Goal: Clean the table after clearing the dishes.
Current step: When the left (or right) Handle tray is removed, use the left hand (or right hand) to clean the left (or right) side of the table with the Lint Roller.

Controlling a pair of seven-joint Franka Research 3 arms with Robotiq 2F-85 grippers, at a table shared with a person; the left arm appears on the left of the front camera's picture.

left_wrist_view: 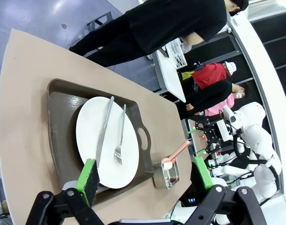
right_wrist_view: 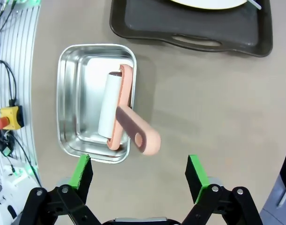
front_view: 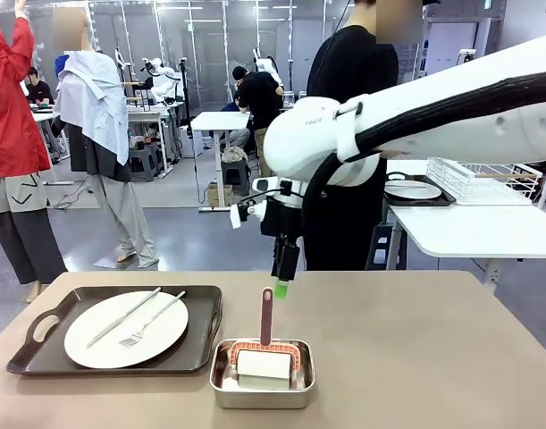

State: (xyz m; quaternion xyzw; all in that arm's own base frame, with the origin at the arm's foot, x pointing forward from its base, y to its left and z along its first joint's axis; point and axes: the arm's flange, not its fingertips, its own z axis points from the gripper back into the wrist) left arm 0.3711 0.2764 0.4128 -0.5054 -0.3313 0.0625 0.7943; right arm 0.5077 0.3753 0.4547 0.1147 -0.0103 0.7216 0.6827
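Observation:
On the beige table (front_view: 415,357) a white plate (front_view: 125,329) with a knife and fork lies on a dark brown tray (front_view: 201,344) at the left. A second plate (front_view: 413,189) on a tray rests on the white side table. My right gripper (front_view: 284,284) hangs open, pointing down just above the pink handle of a lint roller (front_view: 266,315). In the right wrist view the gripper (right_wrist_view: 138,173) is open over the roller handle (right_wrist_view: 139,132), apart from it. My left gripper (left_wrist_view: 145,180) is open and empty, raised off to the side of the plate (left_wrist_view: 105,140) and tray (left_wrist_view: 58,122).
The roller's white roll rests in a small steel tin (front_view: 262,386) near the table's front edge, beside the tray. A person in black (front_view: 348,107) stands at the far side. The white side table (front_view: 469,228) holds a wire rack (front_view: 478,179).

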